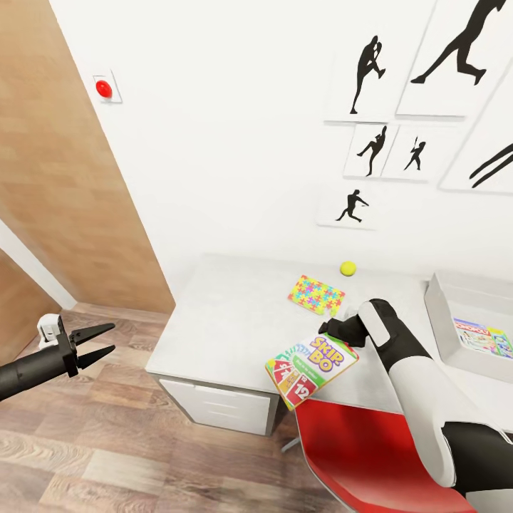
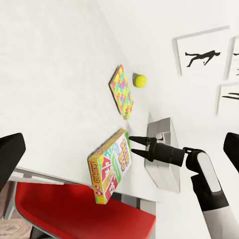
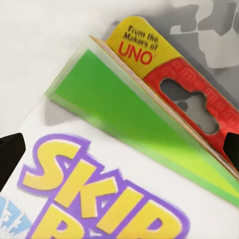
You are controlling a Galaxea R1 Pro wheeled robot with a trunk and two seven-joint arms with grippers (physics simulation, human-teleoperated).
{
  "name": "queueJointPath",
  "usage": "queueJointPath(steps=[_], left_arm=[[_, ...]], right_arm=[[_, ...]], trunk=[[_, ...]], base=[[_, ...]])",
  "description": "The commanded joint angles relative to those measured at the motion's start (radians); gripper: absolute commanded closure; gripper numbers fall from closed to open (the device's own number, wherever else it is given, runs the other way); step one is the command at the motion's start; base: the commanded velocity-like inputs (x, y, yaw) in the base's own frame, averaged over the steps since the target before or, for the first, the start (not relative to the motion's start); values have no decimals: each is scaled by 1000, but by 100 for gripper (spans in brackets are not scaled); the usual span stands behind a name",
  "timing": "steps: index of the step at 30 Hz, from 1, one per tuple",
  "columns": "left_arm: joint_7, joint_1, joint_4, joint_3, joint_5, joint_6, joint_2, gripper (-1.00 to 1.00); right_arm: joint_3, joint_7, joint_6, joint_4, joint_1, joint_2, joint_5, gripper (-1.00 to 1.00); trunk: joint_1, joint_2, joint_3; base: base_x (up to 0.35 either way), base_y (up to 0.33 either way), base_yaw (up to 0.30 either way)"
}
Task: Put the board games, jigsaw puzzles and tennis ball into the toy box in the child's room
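My right pincer (image 1: pixel 335 329) sits at the top edge of the Skip-Bo board game (image 1: pixel 311 369), its dark fingers (image 2: pixel 135 144) spread narrowly; I cannot tell whether they touch the box. The box is white-faced with yellow, purple-edged lettering, a green edge and red number cards, lying flat at the table's (image 1: pixel 228 313) near edge. At its twelve o'clock lies a jigsaw puzzle (image 1: pixel 316 295), and the tennis ball (image 1: pixel 348 268) beyond. At three o'clock the toy box (image 1: pixel 445 313) holds a Monopoly game (image 1: pixel 483 336). My left pincer (image 1: pixel 100 342) hangs parted, empty, over the floor.
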Motion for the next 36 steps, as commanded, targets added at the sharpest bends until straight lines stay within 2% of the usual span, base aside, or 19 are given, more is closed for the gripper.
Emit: queueJointPath(steps=[1,28,36], left_arm=[[-9,-1,0,1,-8,3,0,-100],[-9,-1,0,1,-8,3,0,-100],[-8,-1,0,1,-8,3,0,-100]], right_arm=[[-1,-9,3,-1,-1,0,-11,-100],[-1,-9,0,-1,4,-1,-5,-100],[-1,-9,-1,-1,6,-1,-5,-100]], trunk=[[1,-2,-2],[1,-2,-2],[1,-2,-11]], base=[[0,0,0],[0,0,0],[0,0,0]])
